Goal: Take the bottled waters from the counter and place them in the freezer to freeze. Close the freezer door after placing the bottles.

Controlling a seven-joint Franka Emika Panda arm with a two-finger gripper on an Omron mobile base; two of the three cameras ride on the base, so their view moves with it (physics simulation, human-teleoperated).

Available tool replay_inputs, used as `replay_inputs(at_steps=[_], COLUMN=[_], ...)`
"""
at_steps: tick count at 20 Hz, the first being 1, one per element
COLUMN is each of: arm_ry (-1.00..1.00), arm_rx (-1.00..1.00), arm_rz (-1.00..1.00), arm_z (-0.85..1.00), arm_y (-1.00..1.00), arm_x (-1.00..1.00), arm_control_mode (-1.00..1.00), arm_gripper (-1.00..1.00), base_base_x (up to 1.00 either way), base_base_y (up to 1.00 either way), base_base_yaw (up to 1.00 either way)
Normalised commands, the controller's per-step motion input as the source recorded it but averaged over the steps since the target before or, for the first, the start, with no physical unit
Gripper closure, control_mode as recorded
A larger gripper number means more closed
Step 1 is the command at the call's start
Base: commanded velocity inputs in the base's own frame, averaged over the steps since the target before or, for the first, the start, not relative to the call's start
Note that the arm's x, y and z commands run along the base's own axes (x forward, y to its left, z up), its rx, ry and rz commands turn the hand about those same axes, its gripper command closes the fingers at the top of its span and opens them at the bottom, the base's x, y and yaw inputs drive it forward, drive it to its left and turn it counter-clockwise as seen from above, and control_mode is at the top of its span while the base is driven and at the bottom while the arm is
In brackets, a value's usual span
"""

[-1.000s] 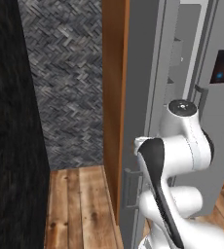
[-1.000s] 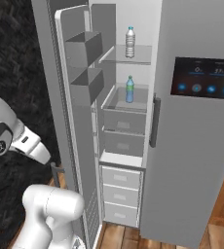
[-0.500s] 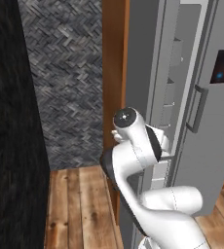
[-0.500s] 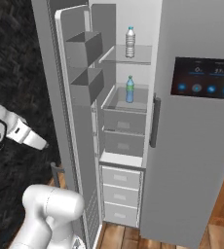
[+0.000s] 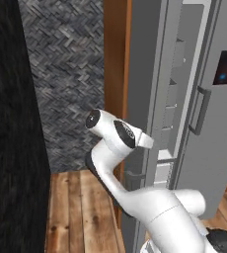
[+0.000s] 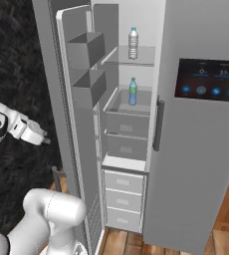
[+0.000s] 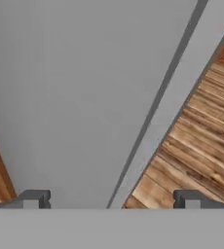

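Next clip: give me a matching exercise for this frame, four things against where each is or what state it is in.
Things:
1. whitish bottle
2. blue-tinted bottle
3. freezer door
4. gripper

States:
a. swung open
b. on the top shelf
c. empty, fingers apart, close to the door's outer face
d. on the next shelf down

Pairs: 1-b, 2-d, 3-a, 4-c

two bottled waters point(image 6: 133, 43) point(image 6: 133, 91), three lower drawers point(image 6: 125, 199)
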Motion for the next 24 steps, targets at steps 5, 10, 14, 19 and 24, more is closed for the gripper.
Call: replay_inputs(at_steps=[5, 10, 14, 19, 24], arm_ry=[-0.11, -0.22, -0.16, -0.06, 0.00], arm_rx=[-0.08, -0.13, -0.13, -0.02, 0.00], arm_rz=[-0.24, -0.26, -0.28, -0.16, -0.06], arm_z=[0.00, 0.00, 0.00, 0.00, 0.00], arm_y=[0.00, 0.00, 0.00, -0.01, -0.12], arm_x=[0.38, 0.41, 0.45, 0.36, 0.29], arm_control_mode=[-1.00, -1.00, -1.00, -1.00, -1.00], arm_gripper=[-1.00, -1.00, -1.00, -1.00, -1.00], base_base_x=[0.00, 0.00, 0.00, 0.00, 0.00], base_base_y=[0.00, 0.00, 0.00, 0.00, 0.00], base_base_yaw=[0.00, 0.00, 0.00, 0.00, 0.00])
